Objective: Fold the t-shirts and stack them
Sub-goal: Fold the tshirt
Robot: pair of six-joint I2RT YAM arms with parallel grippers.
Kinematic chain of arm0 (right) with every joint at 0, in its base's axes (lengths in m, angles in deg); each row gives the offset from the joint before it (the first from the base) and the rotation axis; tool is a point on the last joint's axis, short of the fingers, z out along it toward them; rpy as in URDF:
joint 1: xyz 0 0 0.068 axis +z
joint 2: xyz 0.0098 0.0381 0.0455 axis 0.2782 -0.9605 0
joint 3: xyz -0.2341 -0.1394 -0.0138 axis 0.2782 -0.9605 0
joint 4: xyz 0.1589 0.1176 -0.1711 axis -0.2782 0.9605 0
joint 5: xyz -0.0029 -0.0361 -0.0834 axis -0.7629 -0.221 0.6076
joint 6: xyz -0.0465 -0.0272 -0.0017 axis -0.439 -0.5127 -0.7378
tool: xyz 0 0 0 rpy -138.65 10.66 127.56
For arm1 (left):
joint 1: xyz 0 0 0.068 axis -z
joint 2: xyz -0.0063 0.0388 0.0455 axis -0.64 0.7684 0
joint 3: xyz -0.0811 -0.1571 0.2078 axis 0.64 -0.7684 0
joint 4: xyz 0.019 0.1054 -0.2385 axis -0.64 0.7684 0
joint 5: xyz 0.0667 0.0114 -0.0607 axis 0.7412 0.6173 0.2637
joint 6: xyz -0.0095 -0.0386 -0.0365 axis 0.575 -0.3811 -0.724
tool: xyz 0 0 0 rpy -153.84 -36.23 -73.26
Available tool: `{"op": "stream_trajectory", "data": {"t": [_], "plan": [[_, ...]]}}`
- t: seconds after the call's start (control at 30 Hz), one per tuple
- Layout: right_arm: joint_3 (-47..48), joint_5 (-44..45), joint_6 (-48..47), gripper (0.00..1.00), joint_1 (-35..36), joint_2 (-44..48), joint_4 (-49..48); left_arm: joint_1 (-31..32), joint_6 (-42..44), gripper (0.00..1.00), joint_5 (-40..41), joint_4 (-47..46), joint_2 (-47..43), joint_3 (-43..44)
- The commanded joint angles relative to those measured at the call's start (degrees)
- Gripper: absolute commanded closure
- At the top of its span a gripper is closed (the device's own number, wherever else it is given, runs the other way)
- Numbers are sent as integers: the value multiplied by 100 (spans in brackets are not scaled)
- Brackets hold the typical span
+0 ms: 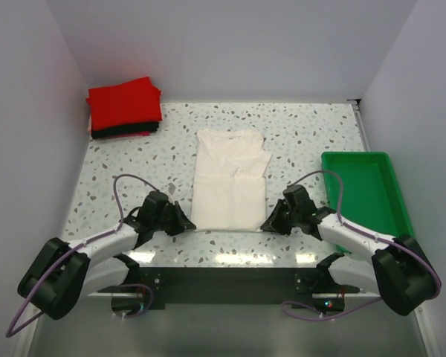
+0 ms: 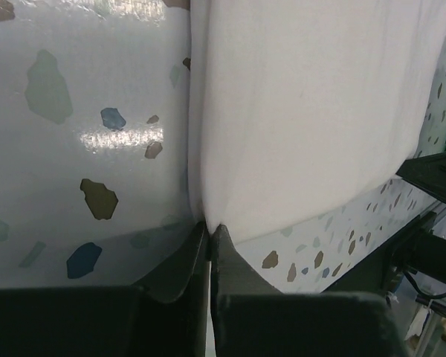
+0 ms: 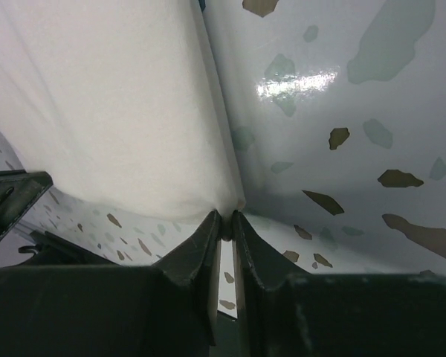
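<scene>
A cream-white t-shirt [image 1: 229,178] lies flat at the table's middle, folded into a long strip with its hem toward me. My left gripper [image 1: 187,225] is shut on the hem's near-left corner. In the left wrist view its fingertips [image 2: 209,227] pinch the edge of the cloth [image 2: 312,111]. My right gripper [image 1: 267,225] is shut on the near-right corner. The right wrist view has that gripper [image 3: 227,216] clamping a small bunch of the cloth [image 3: 119,111]. A folded red t-shirt [image 1: 124,103] lies on a folded black one [image 1: 126,130] at the far left.
A green plastic tray [image 1: 357,158] stands at the right edge of the speckled table [image 1: 312,134], just beyond my right arm. White walls close in the left, back and right sides.
</scene>
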Motion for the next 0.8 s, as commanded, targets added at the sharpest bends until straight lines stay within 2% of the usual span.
{"op": "stream_trajectory", "data": {"t": [0.0, 0.2, 0.6, 0.77], "plan": [[5, -44, -54, 90, -33, 58, -193, 178, -138, 98, 34, -56, 7, 20], [-109, -132, -203, 100, -33, 717, 263, 512, -445, 100, 333, 524, -537, 46], [-365, -282, -379, 100, -33, 3141, 1844, 1523, -1184, 100, 1027, 1350, -2129, -139], [3, -177, -571, 100, -33, 3460, 2197, 1585, -1053, 100, 1247, 1711, -2516, 194]]}}
